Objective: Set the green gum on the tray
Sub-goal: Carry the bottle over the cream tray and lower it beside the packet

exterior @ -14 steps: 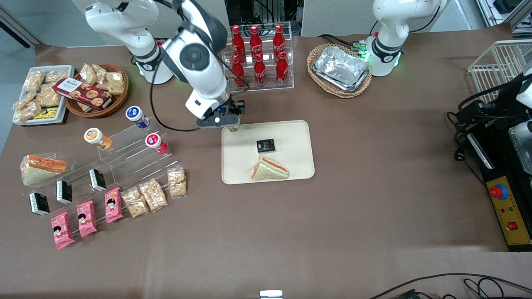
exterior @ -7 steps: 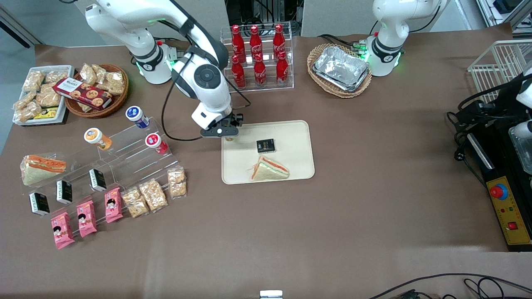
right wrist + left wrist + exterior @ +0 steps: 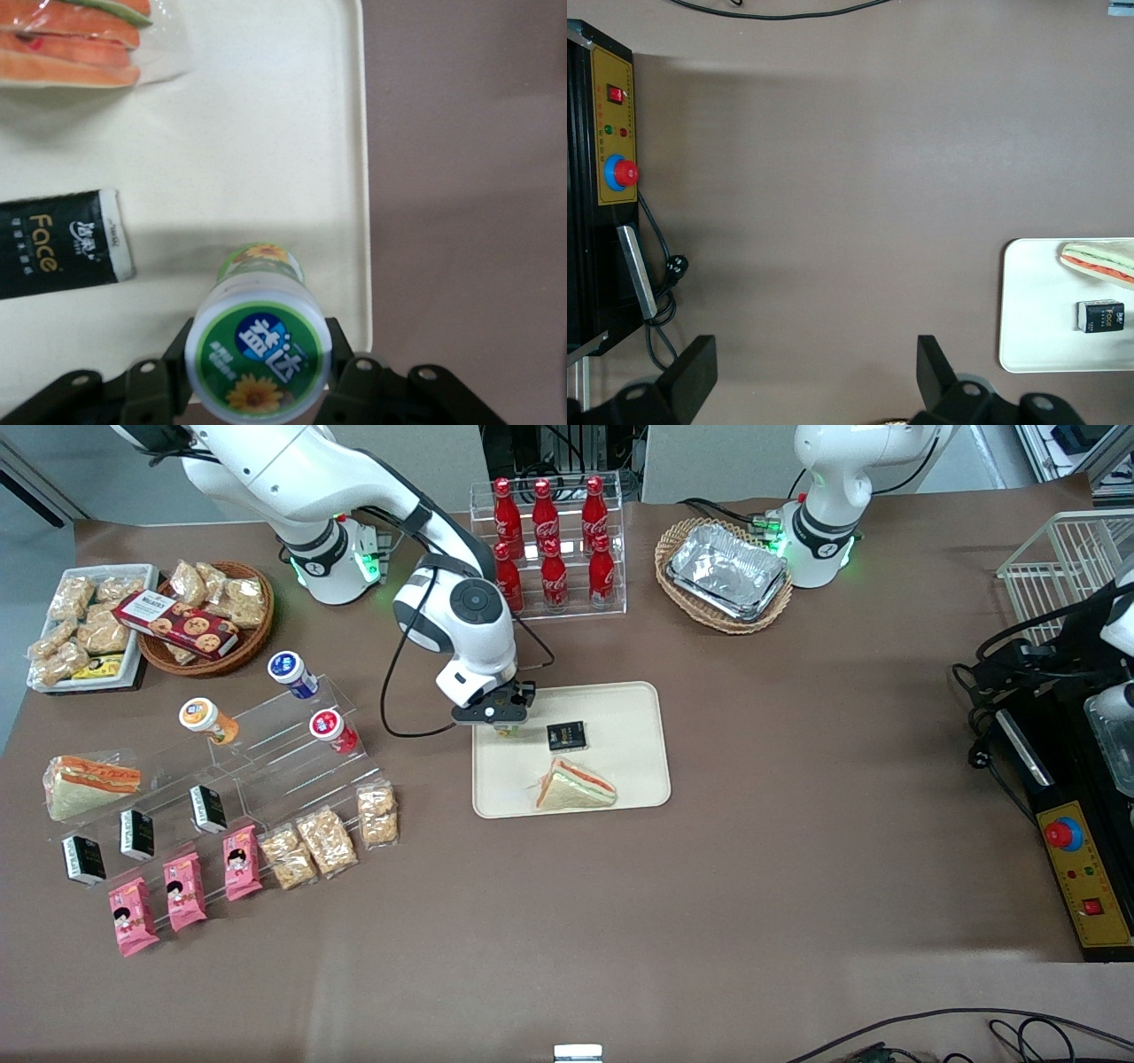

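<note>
My right gripper is shut on the green gum, a small bottle with a white-rimmed green lid. It holds the bottle upright, low over the cream tray, near the tray's corner at the working arm's end that is farthest from the front camera. In the right wrist view the gum sits between the black fingers of the gripper, over the tray close to its rim. I cannot tell whether the bottle touches the tray.
On the tray lie a black packet beside the gum and a wrapped sandwich nearer the camera. A rack of red cola bottles stands close to the arm. An acrylic stand holds orange-lidded, blue-lidded and red-lidded bottles.
My gripper has carried the green gum almost straight down over the tray.
</note>
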Controlling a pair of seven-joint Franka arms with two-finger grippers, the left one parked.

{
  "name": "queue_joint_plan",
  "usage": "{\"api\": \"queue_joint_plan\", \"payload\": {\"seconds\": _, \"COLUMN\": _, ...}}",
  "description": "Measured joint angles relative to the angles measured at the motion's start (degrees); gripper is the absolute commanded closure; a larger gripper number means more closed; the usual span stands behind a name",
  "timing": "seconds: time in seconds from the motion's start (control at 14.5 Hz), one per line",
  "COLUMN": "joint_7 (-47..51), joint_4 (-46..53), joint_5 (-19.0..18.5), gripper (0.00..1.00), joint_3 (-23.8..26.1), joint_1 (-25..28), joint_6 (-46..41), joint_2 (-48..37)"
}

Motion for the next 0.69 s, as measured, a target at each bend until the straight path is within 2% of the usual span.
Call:
{"api": "queue_joint_plan", "payload": {"seconds": 0.21, "joint_7": 2.62, "joint_4": 0.00, "joint_5": -1.42, "gripper": 0.80, "joint_3": 0.11, "joint_1": 0.35, "joint_6": 1.17, "joint_2": 1.10}}
{"api": "queue_joint_plan", "payload": {"seconds": 0.34, "joint_7": 5.53, "joint_4": 0.00, "joint_5": -4.57, "gripper": 0.69, "joint_3": 0.10, "joint_1": 0.35, "joint_6": 1.76, "joint_2": 1.93}}
{"api": "queue_joint_plan", "payload": {"seconds": 0.48, "joint_7": 8.67, "joint_4": 0.02, "joint_5": -7.47, "gripper": 0.01, "joint_3": 0.11, "joint_1": 0.35, "joint_6": 1.95, "joint_2": 2.90}}
{"api": "queue_joint_plan", "payload": {"seconds": 0.69, "joint_7": 9.74, "joint_4": 0.15, "joint_5": -8.13, "gripper": 0.01, "joint_3": 0.11, "joint_1": 0.34, "joint_6": 2.00, "joint_2": 3.16}}
